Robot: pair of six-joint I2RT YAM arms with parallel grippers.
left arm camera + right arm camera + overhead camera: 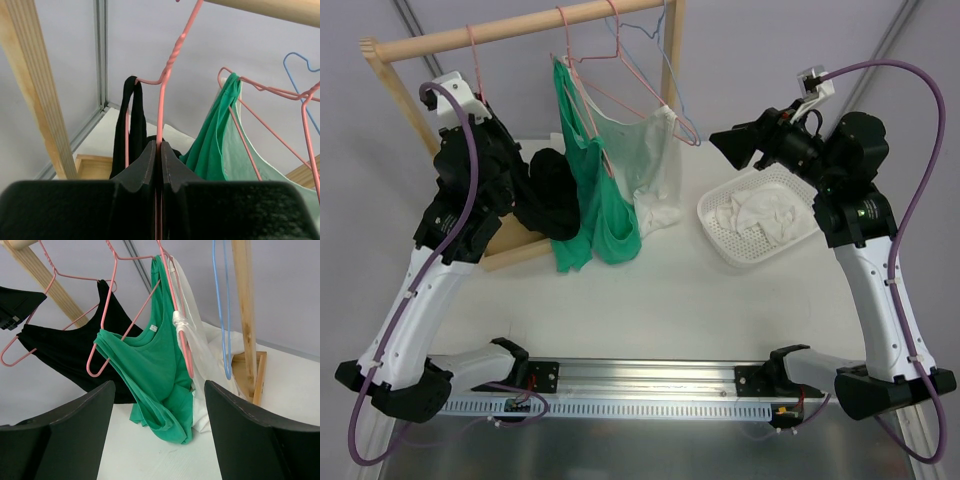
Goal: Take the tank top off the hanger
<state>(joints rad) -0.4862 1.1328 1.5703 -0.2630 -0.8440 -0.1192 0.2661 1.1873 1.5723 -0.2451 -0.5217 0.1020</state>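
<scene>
Rack of pale wood [520,28] stands at the far left of the tabletop [660,300], its rail carrying several wire hangers. Furthest left, the left pincer [160,150] is clamped tight on the shoulder wire of a pink hanger [161,110], the wire running up between its pressed fingers. The black tank top [552,200] hangs from this hanger, one strap looped over its shoulder, and the cloth drapes just beside the pincer. Next along, a green tank top [595,190] hangs on a second pink hanger, then a white garment [650,165], then a bare blue hanger [227,374]. Further right, a white basket [720,235] on the tabletop holds crumpled white cloth [760,215]. Above the basket, the right pincer [722,147] hovers with jaws spread wide, gripping nothing and pointing at the garments.
</scene>
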